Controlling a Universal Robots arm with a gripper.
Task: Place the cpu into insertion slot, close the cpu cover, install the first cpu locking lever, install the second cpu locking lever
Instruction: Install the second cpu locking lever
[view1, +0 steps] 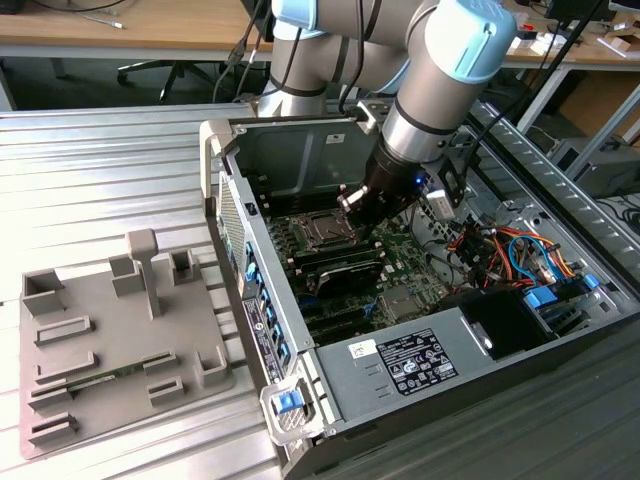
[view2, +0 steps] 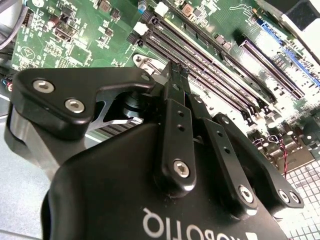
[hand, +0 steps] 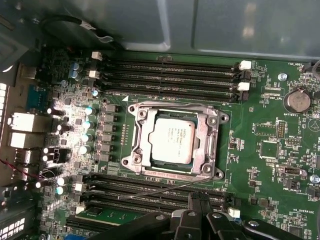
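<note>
Open PC case lying on a ribbed metal table, motherboard exposed. Arm reaching down into case, gripper hovering just over the socket area in the exterior view. Jaws narrow, fingertips nearly together, holding nothing visible; seen also in second wrist view above the memory slots. Cpu seated flat in the socket, grey top showing through the open middle of the cpu cover. Cover down flat around the chip. Thin wire locking lever lying slanted along the near socket edge, over the memory slot row, tip close to the fingertips; touching or not, cannot tell. Grey fixture tray with blocks on the table at the exterior view's left, well apart from the case.
</note>
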